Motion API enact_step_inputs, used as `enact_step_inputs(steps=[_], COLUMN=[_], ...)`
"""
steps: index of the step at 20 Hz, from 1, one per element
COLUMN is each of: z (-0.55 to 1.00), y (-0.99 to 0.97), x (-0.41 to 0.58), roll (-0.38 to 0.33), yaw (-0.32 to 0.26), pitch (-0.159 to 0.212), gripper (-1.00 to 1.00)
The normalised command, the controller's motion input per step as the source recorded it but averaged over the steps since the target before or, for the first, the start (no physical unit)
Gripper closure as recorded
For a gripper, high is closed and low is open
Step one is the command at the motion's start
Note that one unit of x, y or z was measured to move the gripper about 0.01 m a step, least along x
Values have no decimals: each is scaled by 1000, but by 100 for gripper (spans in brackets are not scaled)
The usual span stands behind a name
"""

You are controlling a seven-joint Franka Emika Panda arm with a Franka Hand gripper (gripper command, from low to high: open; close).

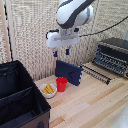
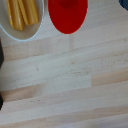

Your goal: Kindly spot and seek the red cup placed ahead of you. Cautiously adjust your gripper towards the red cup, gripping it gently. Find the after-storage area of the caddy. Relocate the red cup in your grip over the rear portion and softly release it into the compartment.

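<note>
Red cup (image 1: 61,84) sits on the bench (image 1: 90,105) beside the white bowl (image 1: 48,90); our end effector (image 1: 61,52) hangs above, released and empty, so grabbing it and dropping it in the caddy (image 1: 20,102) are left.

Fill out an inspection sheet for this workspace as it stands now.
Surface: light wooden table, bare planks in front of the cup.
Job's things: red cup upright on the table, empty as far as the wrist view shows; black caddy at the exterior view's left, open.
Clutter: white bowl with yellow food beside the cup; dark-blue case behind the cup; toaster oven; rack.
End effector: above the cup, fingers apart, holding nothing.
Cables: one black cable off the arm.
Surroundings: woven screen behind.
</note>
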Motion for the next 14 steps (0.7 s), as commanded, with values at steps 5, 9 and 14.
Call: enact_step_inputs(steps=[5,9,14], z=[-343,-333,-365], y=[-298,-326,-234], x=[0,-6,0], roll=[21,16,6], yaw=[-273,-289,-224], pitch=[45,58,42], gripper=[-100,-100,-100])
